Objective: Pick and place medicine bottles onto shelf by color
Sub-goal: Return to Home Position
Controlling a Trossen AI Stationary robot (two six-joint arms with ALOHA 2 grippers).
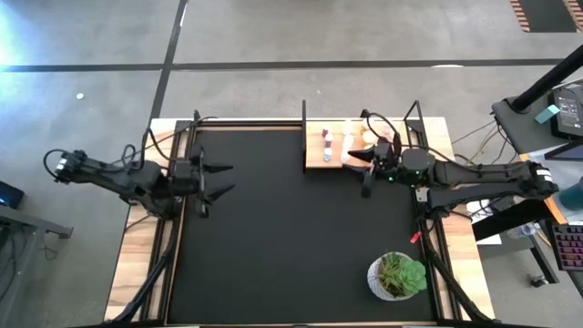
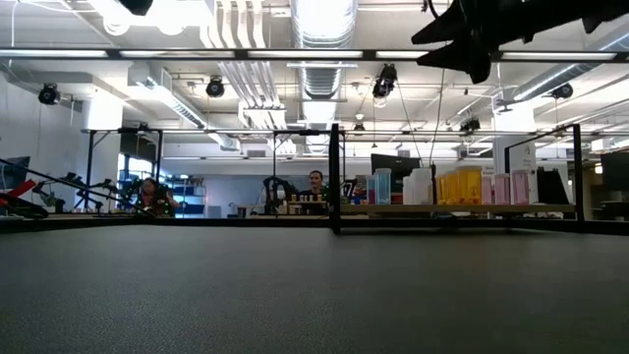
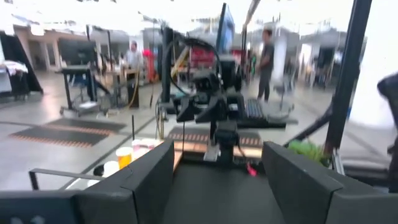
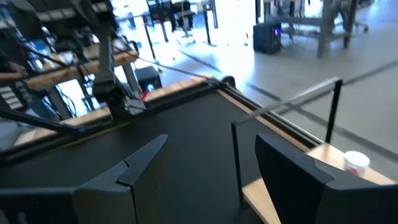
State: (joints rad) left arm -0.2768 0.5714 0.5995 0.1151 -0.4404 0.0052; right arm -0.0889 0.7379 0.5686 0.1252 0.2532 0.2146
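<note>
Both jaws are part open with nothing held. Left gripper (image 1: 223,178) hangs over the left edge of the black mat (image 1: 273,237), fingers pointing toward the middle of the mat. Right gripper (image 1: 357,171) hovers just off the front edge of the shelf (image 1: 314,157), above the mat and high up in the low view.

The mat covers most of the wood table (image 1: 137,264). The shelf sits at the mat's top edge in the high view, right of centre, with black posts at its ends. A potted plant (image 1: 398,275) stands near the mat's lower right corner.

The medicine bottles (image 2: 457,186) stand upright in several rows on the shelf. In the low view they are grouped clear, white, orange, pink. The labels are too small to read.
</note>
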